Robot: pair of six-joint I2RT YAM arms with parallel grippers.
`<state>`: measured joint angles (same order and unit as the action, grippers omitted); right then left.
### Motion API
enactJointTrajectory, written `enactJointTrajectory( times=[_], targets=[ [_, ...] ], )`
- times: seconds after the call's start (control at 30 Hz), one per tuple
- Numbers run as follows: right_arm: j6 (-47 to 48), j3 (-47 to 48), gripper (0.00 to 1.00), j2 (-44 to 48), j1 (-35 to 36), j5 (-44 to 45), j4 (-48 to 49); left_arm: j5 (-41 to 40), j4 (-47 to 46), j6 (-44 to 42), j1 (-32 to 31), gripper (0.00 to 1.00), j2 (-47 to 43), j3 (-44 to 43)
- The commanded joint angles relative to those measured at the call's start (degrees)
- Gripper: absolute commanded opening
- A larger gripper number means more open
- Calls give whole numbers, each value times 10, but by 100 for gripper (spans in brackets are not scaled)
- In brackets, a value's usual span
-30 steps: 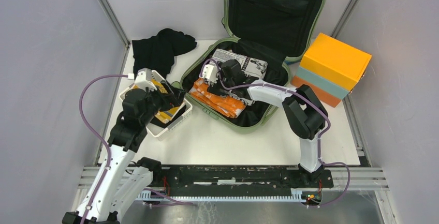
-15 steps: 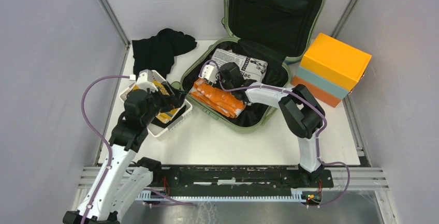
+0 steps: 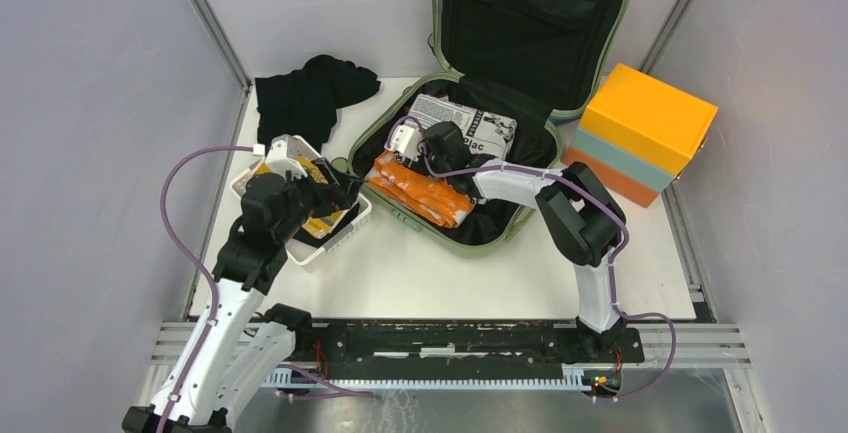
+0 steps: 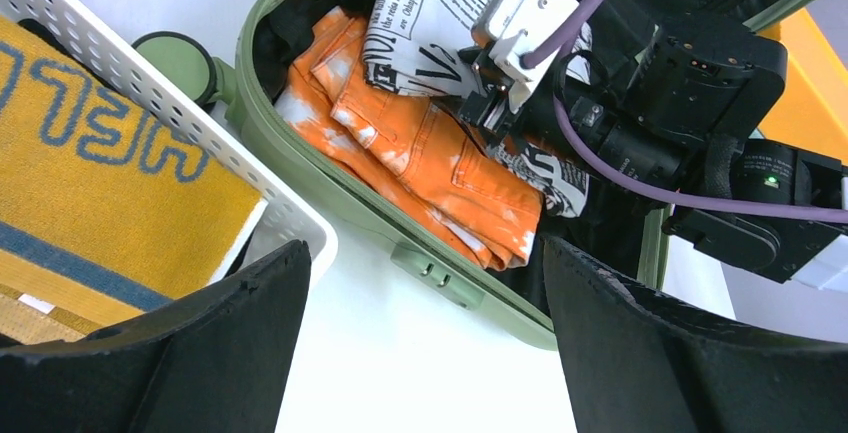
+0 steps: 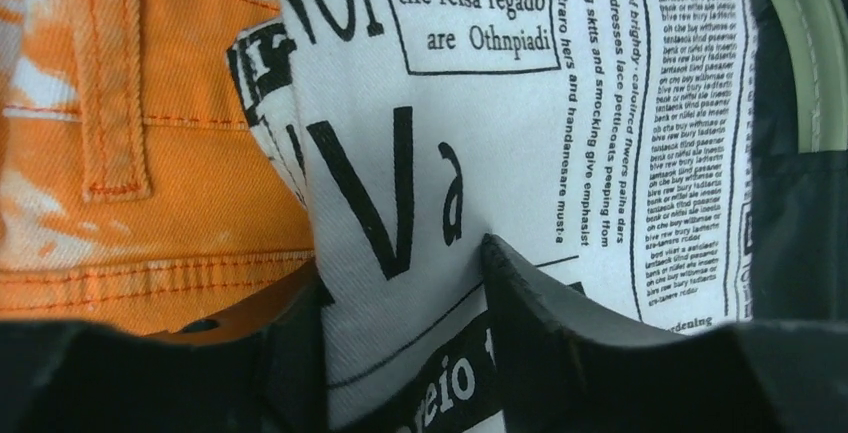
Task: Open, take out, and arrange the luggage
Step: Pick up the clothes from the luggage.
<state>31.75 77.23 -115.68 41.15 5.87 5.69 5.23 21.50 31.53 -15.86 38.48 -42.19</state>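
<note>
lying open, the luggage (image 3: pixel 530 23) has its lower shell flat on the table and its lid propped up behind it, with the black lining showing. i place everything else from it. the white basket (image 4: pixel 100 43) sits just off its left side, near one wheel. the orange and blue box (image 3: pixel 645 128) stands just off its right side, and a black garment (image 3: pixel 305 93) lies behind its left corner. inside the lower shell are a newsprint cloth (image 5: pixel 520 103) and, on the nearer side, an orange denim piece (image 4: pixel 420 153).

the right gripper (image 5: pixel 400 303) is down inside the shell with a fold of the newsprint cloth pinched between its fingers. the left gripper hangs over the basket (image 4: pixel 425 283), fingers wide apart and holding nothing.

the shell looks stiff, smooth and bulky to me, probably slippery for small fingers, so the zip rim or lid edge seems the only sensible hold. the contents look soft, light and limp. a pinch on a single layer may just unfold the cloth, so a thick fold near its middle seems safer. the denim should be heavier and firmer, best taken at a stitched seam.
</note>
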Motion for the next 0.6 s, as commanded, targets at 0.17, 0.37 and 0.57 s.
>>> enactJointTrajectory(
  times=[0.17,0.37,0.57],
  targets=[
    [-62,-36,10,35,-25,-29,40,69,-99,65,-1,91,22,25],
    [-164,-90,3,119,-85,-159,109,92,-172,148,-1,91,71,31],
    [-218,-113,2,158,-115,-230,141,101,-244,207,-2,94,142,12]
  ],
)
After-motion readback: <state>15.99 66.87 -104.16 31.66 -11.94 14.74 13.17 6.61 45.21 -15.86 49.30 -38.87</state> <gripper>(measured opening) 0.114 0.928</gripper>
